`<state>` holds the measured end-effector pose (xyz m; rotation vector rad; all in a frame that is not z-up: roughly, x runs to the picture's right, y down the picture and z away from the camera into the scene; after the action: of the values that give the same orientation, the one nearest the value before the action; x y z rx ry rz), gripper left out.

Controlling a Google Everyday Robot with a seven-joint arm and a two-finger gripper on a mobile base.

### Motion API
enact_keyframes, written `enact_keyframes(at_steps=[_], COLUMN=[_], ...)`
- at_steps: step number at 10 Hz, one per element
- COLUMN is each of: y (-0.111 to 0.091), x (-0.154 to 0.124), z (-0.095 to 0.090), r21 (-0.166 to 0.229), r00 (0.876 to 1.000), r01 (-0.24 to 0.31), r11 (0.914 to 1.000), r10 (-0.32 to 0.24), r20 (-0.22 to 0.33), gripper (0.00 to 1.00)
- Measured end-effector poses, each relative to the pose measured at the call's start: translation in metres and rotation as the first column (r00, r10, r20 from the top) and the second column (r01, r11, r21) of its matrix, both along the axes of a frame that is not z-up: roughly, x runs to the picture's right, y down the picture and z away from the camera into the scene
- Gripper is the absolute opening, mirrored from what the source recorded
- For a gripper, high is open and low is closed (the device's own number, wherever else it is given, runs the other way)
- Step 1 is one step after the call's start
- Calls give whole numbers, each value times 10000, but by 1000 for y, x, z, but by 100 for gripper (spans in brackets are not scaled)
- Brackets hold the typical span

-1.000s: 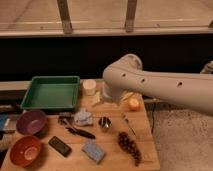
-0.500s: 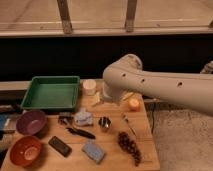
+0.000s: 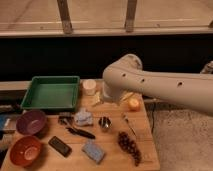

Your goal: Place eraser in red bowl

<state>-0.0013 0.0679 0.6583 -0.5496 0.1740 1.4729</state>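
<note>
The eraser (image 3: 60, 146), a small flat black block, lies on the wooden table (image 3: 112, 162) near its front left. Just left of it, at the front left corner, stands the orange-red bowl (image 3: 25, 150) with nothing in it. My white arm (image 3: 150, 85) reaches in from the right and bends over the back middle of the table. My gripper is hidden behind the arm's lower end, far from the eraser and the bowl. It stands open, and all the objects rest on the table.
A purple bowl (image 3: 31, 121) sits behind the red one, and a green tray (image 3: 50, 92) lies at the back left. Across the table are a white cup (image 3: 89, 86), an orange (image 3: 133, 104), a metal cup (image 3: 104, 122), a black-handled tool (image 3: 80, 132), a blue-grey sponge (image 3: 93, 151) and grapes (image 3: 129, 145).
</note>
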Motion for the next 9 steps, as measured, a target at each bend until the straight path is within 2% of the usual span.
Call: enact_keyframes(at_steps=[7, 9], y=[-1, -1], x=[-1, -17], z=[-1, -2], r21=[42, 78], r00=[10000, 9978], r01=[41, 582], r11=[10000, 9983], r10=[-41, -584], r20=[-2, 309], gripper=[69, 69])
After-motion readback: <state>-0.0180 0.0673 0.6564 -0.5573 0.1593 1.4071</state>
